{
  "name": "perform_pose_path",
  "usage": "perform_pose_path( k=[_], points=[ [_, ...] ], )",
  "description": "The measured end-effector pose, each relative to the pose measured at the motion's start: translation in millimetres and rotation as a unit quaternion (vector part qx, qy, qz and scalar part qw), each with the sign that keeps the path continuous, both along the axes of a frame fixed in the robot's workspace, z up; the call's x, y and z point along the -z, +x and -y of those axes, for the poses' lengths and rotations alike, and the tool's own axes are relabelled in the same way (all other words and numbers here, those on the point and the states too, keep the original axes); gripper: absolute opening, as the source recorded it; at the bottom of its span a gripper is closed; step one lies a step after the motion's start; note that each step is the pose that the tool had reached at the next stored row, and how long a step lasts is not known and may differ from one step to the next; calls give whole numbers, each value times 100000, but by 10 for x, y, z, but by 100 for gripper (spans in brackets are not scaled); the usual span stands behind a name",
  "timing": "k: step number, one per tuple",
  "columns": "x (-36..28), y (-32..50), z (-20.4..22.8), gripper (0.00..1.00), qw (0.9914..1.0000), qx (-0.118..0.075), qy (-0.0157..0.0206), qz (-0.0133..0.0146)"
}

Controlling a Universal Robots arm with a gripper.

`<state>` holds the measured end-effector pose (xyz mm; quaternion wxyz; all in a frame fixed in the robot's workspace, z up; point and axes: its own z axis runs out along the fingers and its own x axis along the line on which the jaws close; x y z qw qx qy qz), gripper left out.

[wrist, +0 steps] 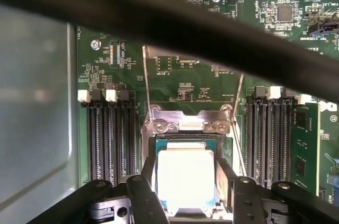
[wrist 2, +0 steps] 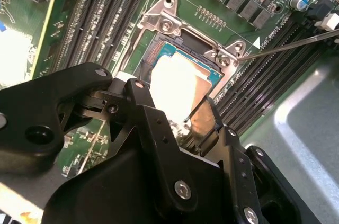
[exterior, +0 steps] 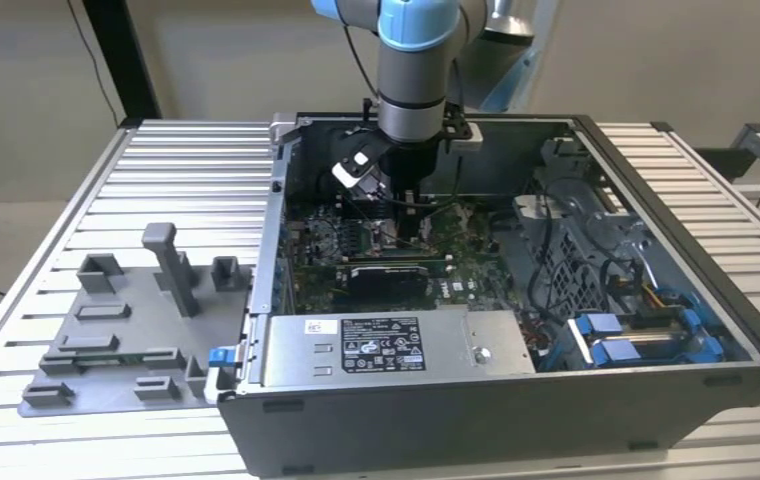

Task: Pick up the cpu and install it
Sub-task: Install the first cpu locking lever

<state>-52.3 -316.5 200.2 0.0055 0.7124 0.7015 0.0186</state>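
The cpu [wrist 2: 177, 83] [wrist: 185, 176], a pale silver square on a teal substrate, lies level in the open socket on the green motherboard, in both wrist views. My gripper [wrist 2: 168, 99] [wrist: 185, 184] straddles it, with one black finger against each of two opposite edges, shut on the chip. The metal socket frame [wrist 2: 169, 23] [wrist: 185, 123] stands folded back beyond the chip, and its thin wire lever [wrist 2: 296, 44] sticks out to the side. In the exterior view the arm reaches straight down into the open computer case, with the gripper [exterior: 407, 225] low over the board.
Memory slots [wrist: 108, 139] run along both sides of the socket. A thick black cable [wrist: 185, 28] crosses the first wrist view. The case walls [exterior: 273, 230], a power supply [exterior: 380, 345] and blue drive bays [exterior: 634, 335] surround the board. Grey fixture blocks [exterior: 127, 320] sit on the slatted table at the exterior view's left.
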Motion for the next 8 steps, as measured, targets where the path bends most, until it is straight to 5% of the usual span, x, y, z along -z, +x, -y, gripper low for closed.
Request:
perform_pose_path(
  k=[8],
  points=[
    [-42,0,0,0,99995,2,-989,-2]
  ],
)
